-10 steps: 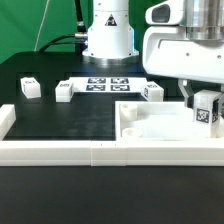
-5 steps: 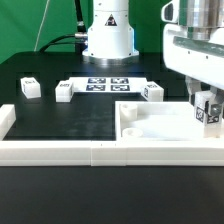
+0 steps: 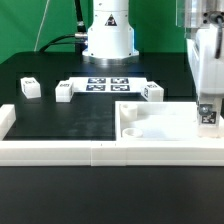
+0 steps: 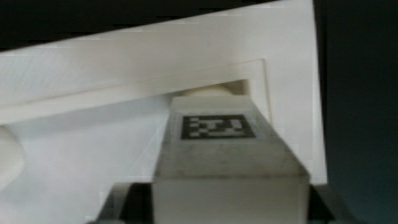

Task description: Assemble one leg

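My gripper (image 3: 208, 108) is shut on a leg (image 3: 207, 114), a small white block with a black-and-white tag, and holds it upright at the front right corner of the large white body (image 3: 150, 125). In the wrist view the leg (image 4: 222, 150) fills the middle, its tag facing the camera, its far end at a square recess corner of the body (image 4: 125, 90). The dark fingers (image 4: 125, 200) flank it on both sides. Three more legs lie on the black table: one (image 3: 29, 87), one (image 3: 64, 90) and one (image 3: 152, 92).
The marker board (image 3: 108, 84) lies at the back centre in front of the arm's white base (image 3: 107, 35). A low white rail (image 3: 60, 150) runs along the table's front, with a raised wall at the exterior view's left.
The gripper has swung so that its body is now upright and narrower in view, and the leg it holds has stayed at the body's right corner.
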Controlling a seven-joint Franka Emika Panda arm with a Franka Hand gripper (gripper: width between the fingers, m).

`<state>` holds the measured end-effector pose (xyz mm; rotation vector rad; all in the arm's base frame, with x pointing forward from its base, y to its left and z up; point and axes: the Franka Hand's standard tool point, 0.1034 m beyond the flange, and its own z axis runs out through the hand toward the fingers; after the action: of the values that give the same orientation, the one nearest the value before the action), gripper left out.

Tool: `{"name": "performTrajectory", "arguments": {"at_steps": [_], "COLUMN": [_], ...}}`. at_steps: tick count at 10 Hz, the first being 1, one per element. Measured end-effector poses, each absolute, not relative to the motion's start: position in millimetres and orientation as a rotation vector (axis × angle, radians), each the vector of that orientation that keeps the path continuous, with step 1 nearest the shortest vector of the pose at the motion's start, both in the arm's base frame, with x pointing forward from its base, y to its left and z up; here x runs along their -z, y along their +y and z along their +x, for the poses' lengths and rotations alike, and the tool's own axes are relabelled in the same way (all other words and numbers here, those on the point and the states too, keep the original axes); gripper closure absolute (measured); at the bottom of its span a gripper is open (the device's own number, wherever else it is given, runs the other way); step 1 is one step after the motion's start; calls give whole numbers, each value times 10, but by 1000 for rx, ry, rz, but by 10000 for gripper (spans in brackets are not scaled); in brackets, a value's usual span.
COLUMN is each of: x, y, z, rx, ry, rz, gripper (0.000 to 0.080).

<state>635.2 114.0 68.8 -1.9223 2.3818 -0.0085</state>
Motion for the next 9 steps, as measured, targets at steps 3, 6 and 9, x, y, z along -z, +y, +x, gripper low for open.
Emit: {"name": "performTrajectory", "arguments": {"at_steps": [3, 6, 9], "x": [-686, -691, -683], "y": [1147, 1168, 1204], "z": [6350, 6354, 6347], "rx": [8, 23, 47], "ry": [2372, 2134, 1671], "rz": [-1934, -2193, -2569], "gripper": [203, 153, 150]}}
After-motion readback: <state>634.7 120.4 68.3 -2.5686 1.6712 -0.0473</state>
